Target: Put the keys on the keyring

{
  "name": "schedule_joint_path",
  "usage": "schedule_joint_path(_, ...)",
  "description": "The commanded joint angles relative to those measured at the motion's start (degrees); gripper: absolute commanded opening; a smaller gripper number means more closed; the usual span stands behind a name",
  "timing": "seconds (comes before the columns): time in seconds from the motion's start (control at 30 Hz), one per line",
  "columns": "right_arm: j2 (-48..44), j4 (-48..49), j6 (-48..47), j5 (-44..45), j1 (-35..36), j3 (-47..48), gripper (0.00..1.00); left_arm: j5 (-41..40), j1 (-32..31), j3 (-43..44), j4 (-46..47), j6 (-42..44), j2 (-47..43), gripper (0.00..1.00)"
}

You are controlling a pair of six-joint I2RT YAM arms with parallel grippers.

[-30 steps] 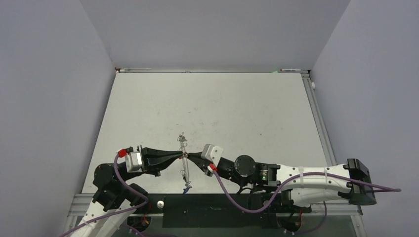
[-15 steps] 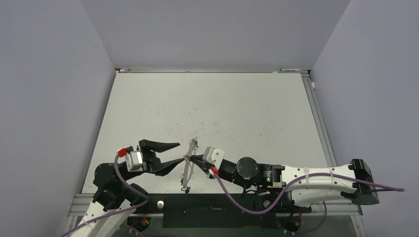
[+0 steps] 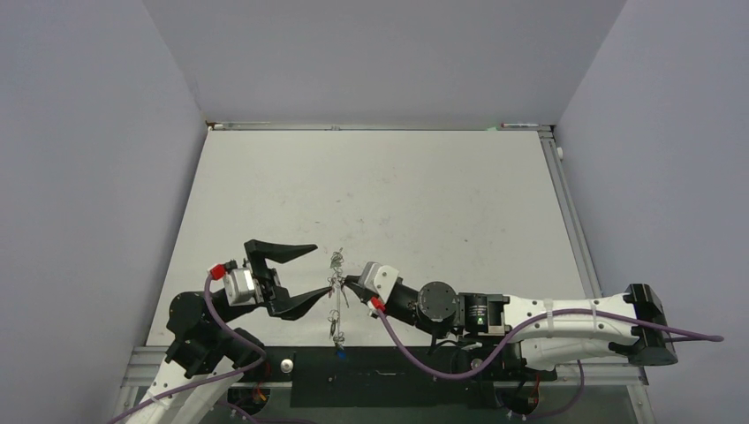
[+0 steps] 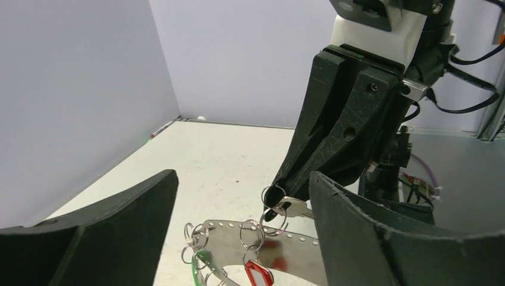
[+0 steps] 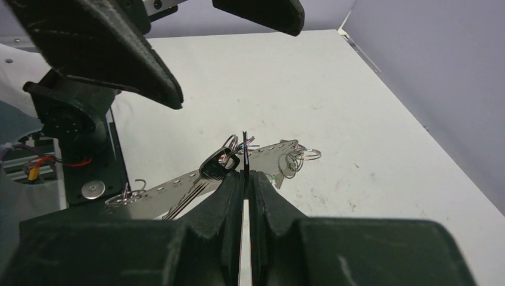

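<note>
Keyring (image 3: 335,299) is held in the air over the near edge of the table (image 3: 397,194), mid-width, pinched between the pressed-together fingers of the right gripper (image 3: 347,283). A black-headed key (image 5: 209,168) and a red tag (image 4: 257,275) hang on it. The left gripper (image 3: 320,270) is spread wide just beside it, holding nothing. Likely a regrasp: the ring should be kept steady, one key taken by its head, tags avoided.

Nothing legible in any view: no text, number, brand, label or sign to be read.
</note>
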Motion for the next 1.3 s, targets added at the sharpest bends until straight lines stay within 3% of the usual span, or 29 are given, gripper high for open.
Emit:
schedule_joint_path(0.0,0.76,0.09,1.04,7.3,0.39,4.32,0.05,-3.75,-0.1,1.28,-1.44,1.85,0.21,0.83)
schedule_joint_path(0.17,3.06,-2.13,2.2,11.38,0.31,5.66,0.05,-10.67,-0.01,2.04,-5.09,3.79,0.75,0.97)
schedule_joint_path(0.5,8.39,-10.25,6.56,21.24,-2.23,10.54,0.05,-23.38,0.17,3.26,-11.28,7.83,1.96,0.96)
schedule_joint_path(0.73,11.79,-16.53,12.85,16.03,-9.54,12.99,0.05,-32.72,0.26,3.39,-14.99,8.04,2.34,0.96)
schedule_joint_path(1.0,18.9,-20.61,14.08,12.56,-14.04,19.49,0.05,-33.18,0.69,3.79,-15.7,8.23,3.25,0.96)
schedule_joint_path(1.27,33.0,-20.92,12.79,5.2,-19.36,31.64,0.05,-34.67,1.04,3.85,-16.01,8.65,1.99,0.96)
